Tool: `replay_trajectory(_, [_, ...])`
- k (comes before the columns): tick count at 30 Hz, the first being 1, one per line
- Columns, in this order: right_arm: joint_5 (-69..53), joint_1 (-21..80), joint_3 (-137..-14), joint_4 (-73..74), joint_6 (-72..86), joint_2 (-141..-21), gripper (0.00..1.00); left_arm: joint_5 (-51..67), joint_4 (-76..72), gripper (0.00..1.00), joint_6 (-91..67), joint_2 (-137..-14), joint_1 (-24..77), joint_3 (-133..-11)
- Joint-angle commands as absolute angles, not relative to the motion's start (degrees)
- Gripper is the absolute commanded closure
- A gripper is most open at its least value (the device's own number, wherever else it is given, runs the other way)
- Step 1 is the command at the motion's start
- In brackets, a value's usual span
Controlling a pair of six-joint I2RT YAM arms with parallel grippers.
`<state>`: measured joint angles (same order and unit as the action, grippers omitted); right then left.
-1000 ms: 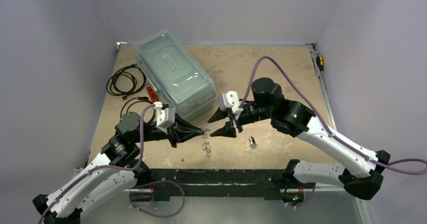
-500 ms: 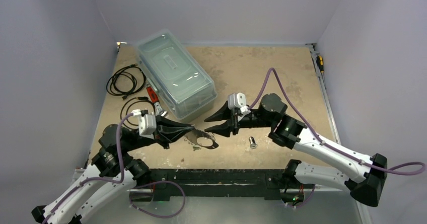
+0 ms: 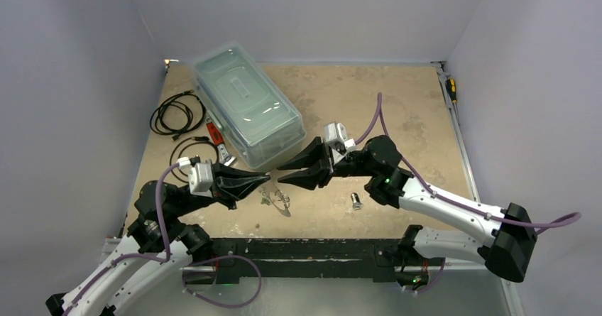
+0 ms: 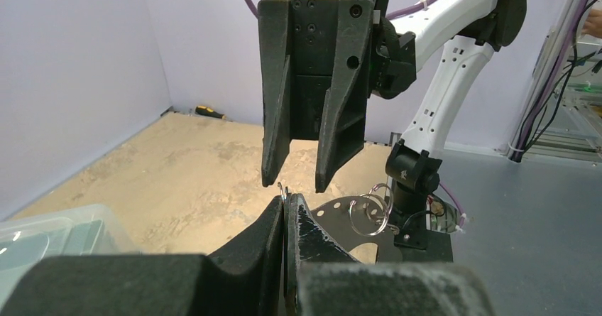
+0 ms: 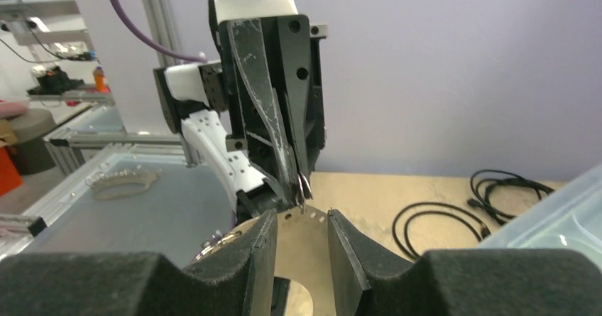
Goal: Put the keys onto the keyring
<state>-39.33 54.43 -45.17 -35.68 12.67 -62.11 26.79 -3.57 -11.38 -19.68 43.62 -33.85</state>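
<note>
We are pinching the pale whitish-grey thin curved keyring band [image 3: 278, 199] by its upper edge with the left gripper [image 3: 267, 180], fingers pressed together on it, so the loop is hanging below the tips near the middle of the sandy-brown tabletop [image 3: 369, 96] with its small metal rings [image 4: 373, 213] exposed. The right gripper [image 3: 280, 175] is facing it tip to tip, fingers spread either side of the band, likely lining up a second grip. Further right, the small dark and silver key [image 3: 357, 202] is lying loose, not yet threaded

My left claw [image 3: 267, 178], gripping the keyring [image 3: 275, 195], blocks my spread right claw [image 3: 280, 175] head-on. The plastic box [image 3: 245, 103] crowds behind; bare table [image 3: 412, 110] rightward.
</note>
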Motion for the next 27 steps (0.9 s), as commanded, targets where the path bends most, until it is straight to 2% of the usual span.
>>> replay_trajectory(1, [-42.5, 54.9, -46.1, -45.6, 17.5, -63.6, 0.65, 25.8, -7.4, 1.0, -11.6, -18.9, 43.4, -33.9])
replay_trajectory(22, [-40.1, 55.1, -42.1, -58.8, 25.2, -68.0, 0.7, 24.7, -7.9, 1.0, -11.3, -17.1, 43.1, -33.5])
replay_trajectory(27, [-43.3, 55.1, -41.6, -71.5, 35.1, -71.8, 0.71, 24.7, -7.7, 1.0, -11.3, -17.1, 43.0, -33.5])
